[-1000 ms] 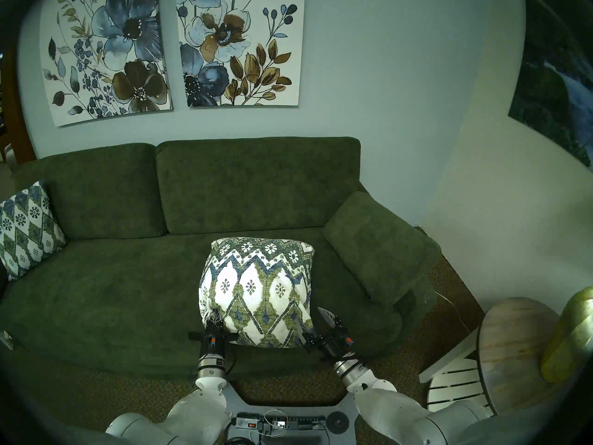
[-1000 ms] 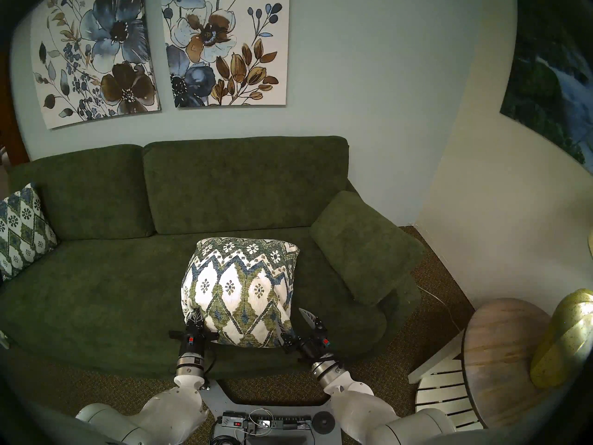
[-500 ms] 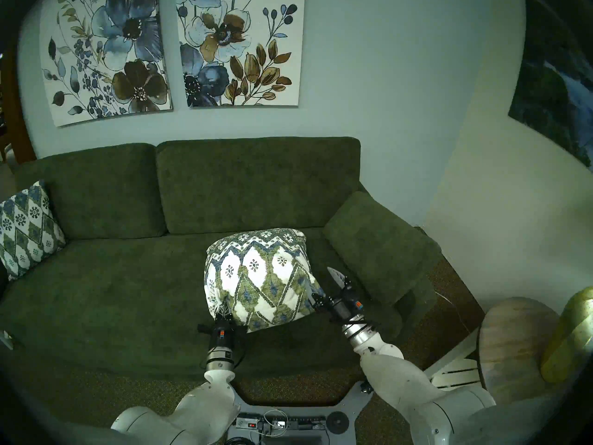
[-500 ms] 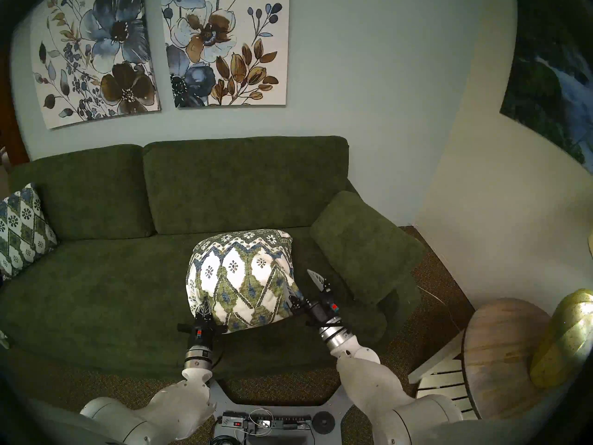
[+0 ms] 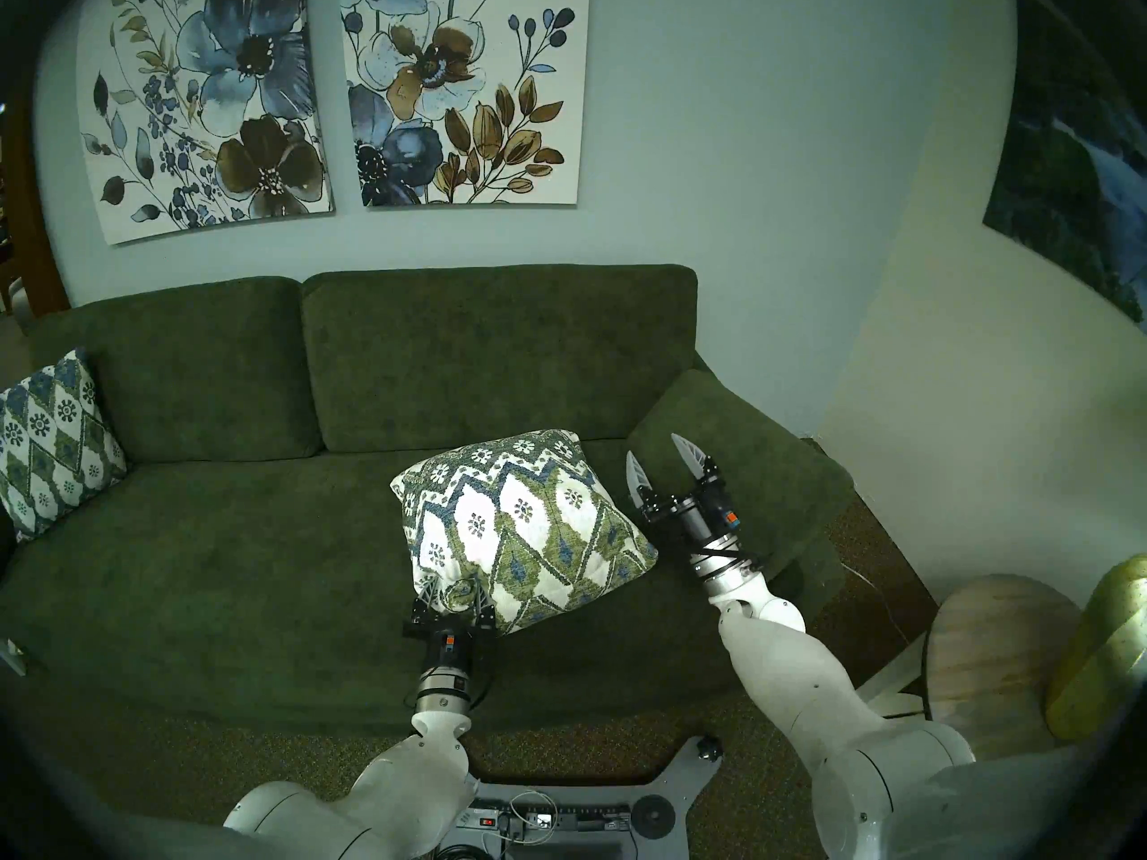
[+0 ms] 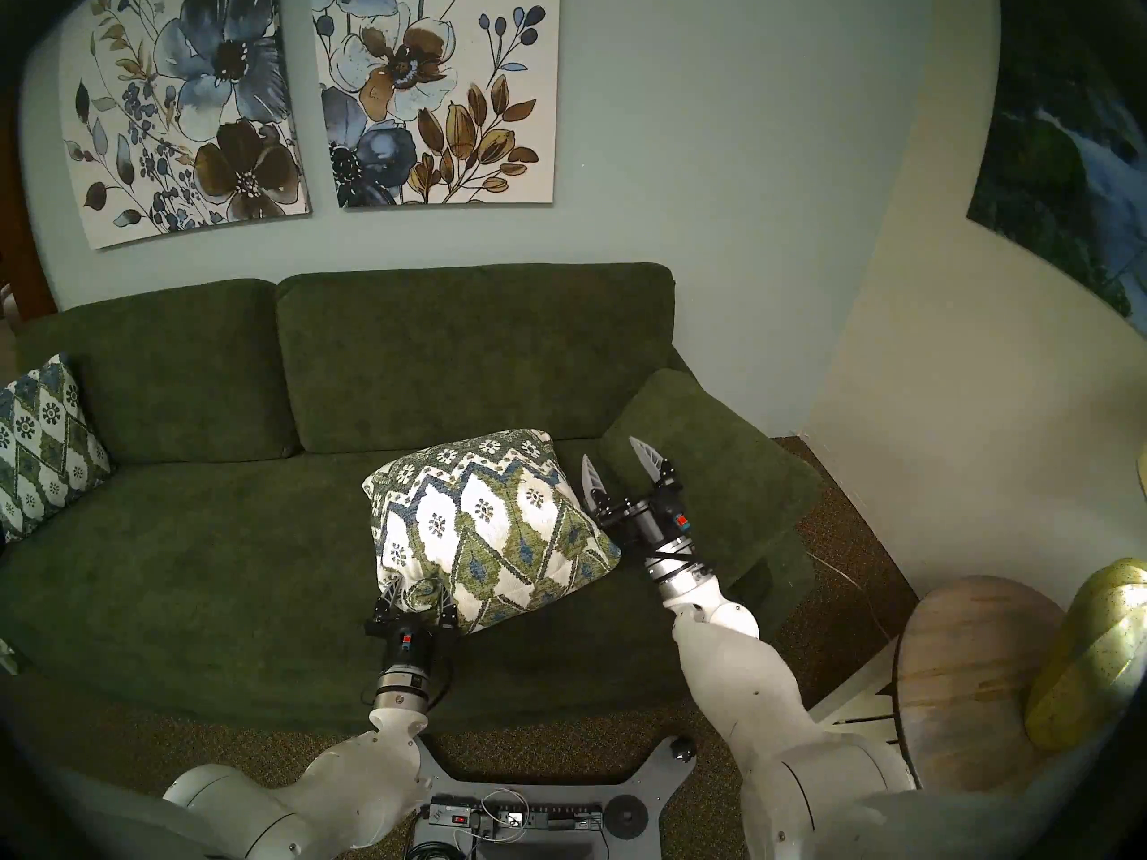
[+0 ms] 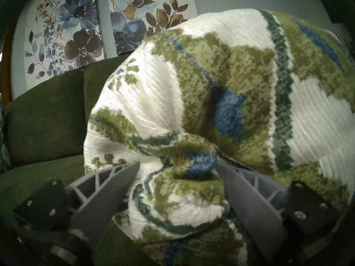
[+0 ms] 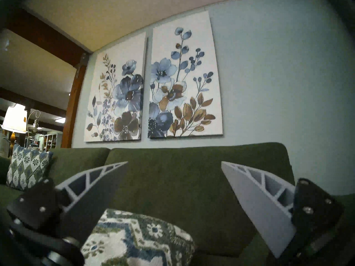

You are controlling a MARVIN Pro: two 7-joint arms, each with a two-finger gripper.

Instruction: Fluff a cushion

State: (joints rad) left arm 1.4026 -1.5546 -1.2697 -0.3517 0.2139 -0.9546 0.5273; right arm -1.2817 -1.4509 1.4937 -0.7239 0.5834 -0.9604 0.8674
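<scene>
The cushion [image 5: 521, 523], cream with green-and-blue zigzags and small flowers, lies tilted on the green sofa seat [image 5: 217, 561], right of the middle. My left gripper [image 5: 457, 592] is at its near left corner. Its fingers stand apart, with the bunched corner between them, as the left wrist view [image 7: 177, 163] shows close up. My right gripper [image 5: 653, 448] is open and empty, just right of the cushion's far right corner and in front of the armrest. In the right wrist view [image 8: 173, 162] the cushion [image 8: 138, 238] lies below the left finger.
A smaller patterned cushion [image 5: 56, 443] leans at the sofa's left end. The padded armrest [image 5: 745, 468] stands right behind my right gripper. A round wooden side table [image 5: 993, 672] with a yellow-green vase [image 5: 1105, 648] stands at the right, with a white slatted piece [image 5: 887, 710] beside it.
The cushion turned counterclockwise and shifted back a little on the seat. My left gripper's fingers spread apart at the corner. My right arm moved forward, away from the cushion's near right corner.
</scene>
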